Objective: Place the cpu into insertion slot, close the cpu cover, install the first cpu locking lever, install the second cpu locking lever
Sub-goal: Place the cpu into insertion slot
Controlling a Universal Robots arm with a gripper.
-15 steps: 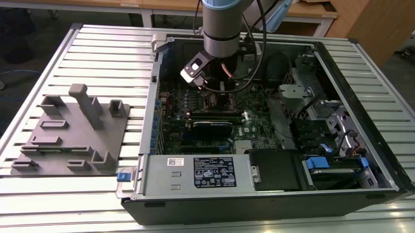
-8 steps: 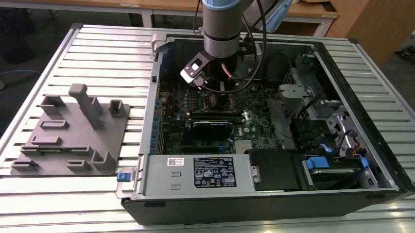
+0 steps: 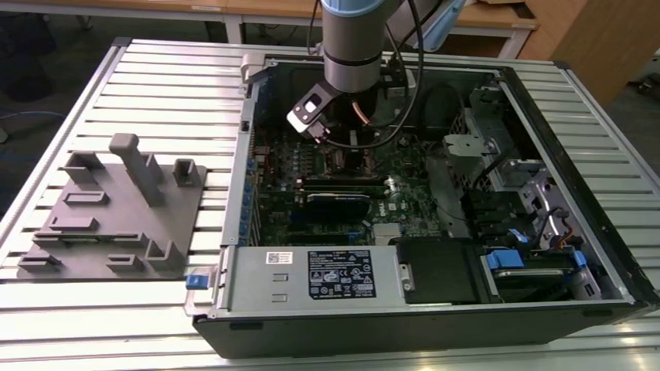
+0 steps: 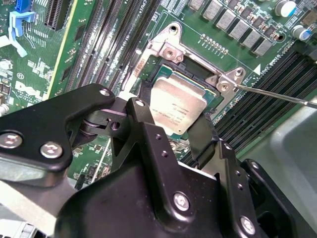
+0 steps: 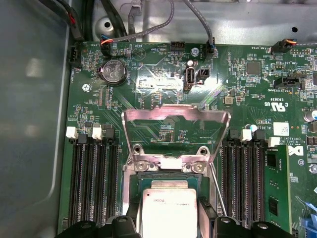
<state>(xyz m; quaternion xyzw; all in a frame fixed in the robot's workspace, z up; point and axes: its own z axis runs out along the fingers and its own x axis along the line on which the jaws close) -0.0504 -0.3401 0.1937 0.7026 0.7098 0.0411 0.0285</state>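
First wrist view shows the gripper (image 5: 169, 227) with its jaws clenched on two opposite edges of the cpu (image 5: 168, 204), which lies square over the insertion slot (image 4: 195, 62) near the middle of the motherboard (image 5: 148, 84). The cpu cover (image 5: 148, 115) stands raised at the slot's hinge edge, clear of the chip. Seating well likely calls for a level chip, edges parallel to the slot's rim, and a release without sideways drag. I cannot tell if it is fully down.
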